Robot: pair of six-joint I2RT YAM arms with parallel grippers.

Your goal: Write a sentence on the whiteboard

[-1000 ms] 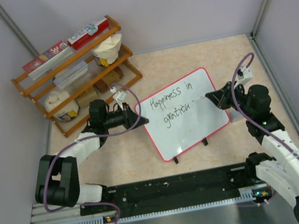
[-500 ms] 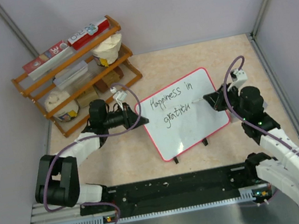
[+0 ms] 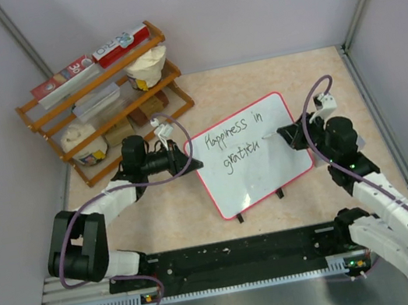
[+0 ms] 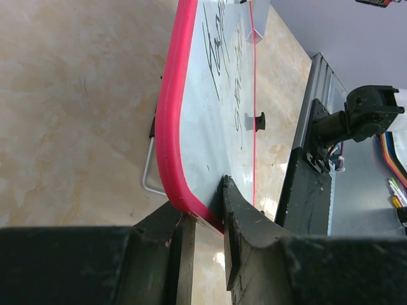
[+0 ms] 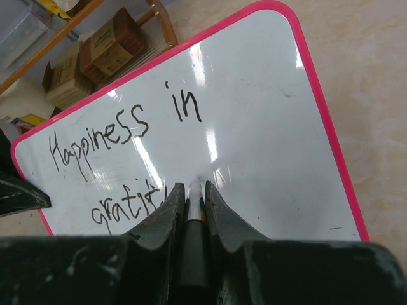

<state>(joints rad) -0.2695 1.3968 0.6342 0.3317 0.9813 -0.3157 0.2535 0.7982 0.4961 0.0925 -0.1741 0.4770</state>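
Whiteboard (image 3: 263, 175): glossy white, red rim. Sentence (image 3: 228, 133) on whiteboard: black. Table (image 3: 174, 205) under whiteboard: beige marbling. Marker (image 5: 193, 198) at whiteboard: apparently white-black.

Glossy, smooth white whiteboard (image 3: 260, 178) with a red plastic-looking rim; matt marbled beige tabletop (image 3: 254, 80); varnished wooden shelf (image 3: 100, 76), upper left.

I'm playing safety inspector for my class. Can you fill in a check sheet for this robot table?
Surface: beige marbled table, no spills seen.
Job's things: whiteboard stands tilted on its feet; sentence reads "Happiness in", then a second line starting "gratit".
Clutter: wooden shelf with boxes and tubs, back left.
Hands: left hand shut on the whiteboard's red edge; right hand shut on a marker, tip at the board.
Cables: purple cables loop over both arms, no snag seen.
Surroundings: plain grey walls; metal rails along the table's edges.
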